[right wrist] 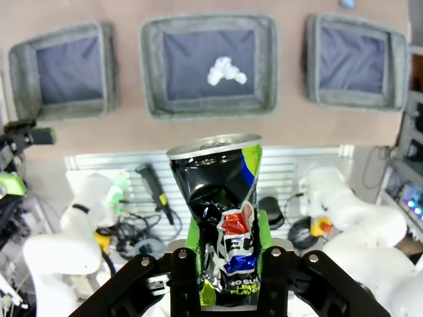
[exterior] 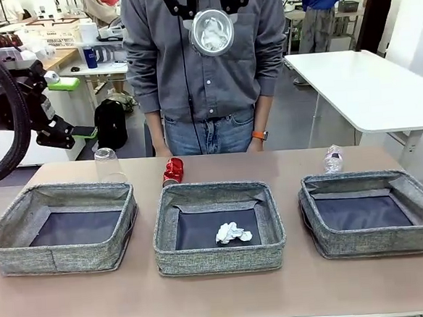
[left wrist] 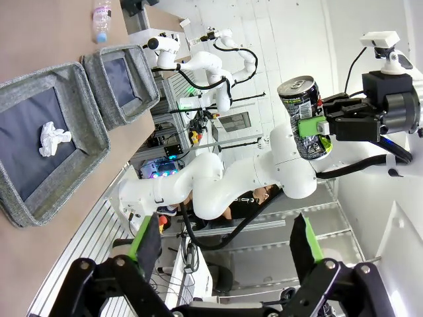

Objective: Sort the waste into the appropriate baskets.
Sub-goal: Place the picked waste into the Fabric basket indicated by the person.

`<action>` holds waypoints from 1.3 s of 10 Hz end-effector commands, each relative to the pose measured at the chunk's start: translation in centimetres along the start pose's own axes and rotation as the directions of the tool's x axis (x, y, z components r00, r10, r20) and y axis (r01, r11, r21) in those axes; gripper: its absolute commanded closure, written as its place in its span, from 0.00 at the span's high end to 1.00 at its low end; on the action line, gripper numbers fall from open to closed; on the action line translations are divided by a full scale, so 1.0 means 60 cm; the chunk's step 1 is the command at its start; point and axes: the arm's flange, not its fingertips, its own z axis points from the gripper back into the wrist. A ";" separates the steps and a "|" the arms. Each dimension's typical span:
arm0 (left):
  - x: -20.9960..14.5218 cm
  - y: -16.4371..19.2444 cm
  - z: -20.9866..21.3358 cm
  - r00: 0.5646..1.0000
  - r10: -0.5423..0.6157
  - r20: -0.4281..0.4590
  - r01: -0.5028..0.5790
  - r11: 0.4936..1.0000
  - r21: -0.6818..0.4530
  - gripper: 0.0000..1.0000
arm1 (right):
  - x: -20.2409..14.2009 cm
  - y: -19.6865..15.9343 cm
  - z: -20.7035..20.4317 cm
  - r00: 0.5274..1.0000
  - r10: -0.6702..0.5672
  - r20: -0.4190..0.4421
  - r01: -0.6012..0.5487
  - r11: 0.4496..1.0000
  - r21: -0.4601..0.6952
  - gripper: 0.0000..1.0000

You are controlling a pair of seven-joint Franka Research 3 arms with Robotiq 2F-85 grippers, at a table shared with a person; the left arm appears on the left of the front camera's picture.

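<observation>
My right gripper (right wrist: 228,267) is shut on a crushed dark printed can (right wrist: 221,198), held on its side high above the table; the left wrist view shows this can (left wrist: 303,117) in that gripper (left wrist: 316,127). Up at the left, my left gripper (exterior: 77,107) is open and holds nothing, its fingers (left wrist: 149,234) spread wide. Three grey baskets stand in a row: left (exterior: 59,258), middle (exterior: 220,259), right (exterior: 385,246). A crumpled paper ball (exterior: 233,233) lies in the middle basket. Behind the baskets stand an upturned clear cup (exterior: 106,164), a red can (exterior: 173,170) and a clear bottle (exterior: 333,159).
A person (exterior: 205,64) stands at the far edge of the table, close behind the red can. A strip of bare table (exterior: 221,299) runs in front of the baskets. From above, the baskets (right wrist: 208,109) lie below the held can, and the bottle (right wrist: 347,3) is at the far edge.
</observation>
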 end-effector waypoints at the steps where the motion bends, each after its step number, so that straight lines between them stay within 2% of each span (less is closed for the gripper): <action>1: 0.000 -0.006 -0.004 1.000 0.010 0.014 -0.010 1.000 -0.013 1.00 | -0.007 -0.003 -0.002 1.000 -0.002 -0.003 0.002 1.000 0.001 0.36; 13: 0.000 -0.006 -0.004 1.000 0.010 0.014 -0.010 1.000 -0.013 1.00 | -0.007 -0.003 -0.002 1.000 -0.002 -0.003 0.002 1.000 0.001 0.36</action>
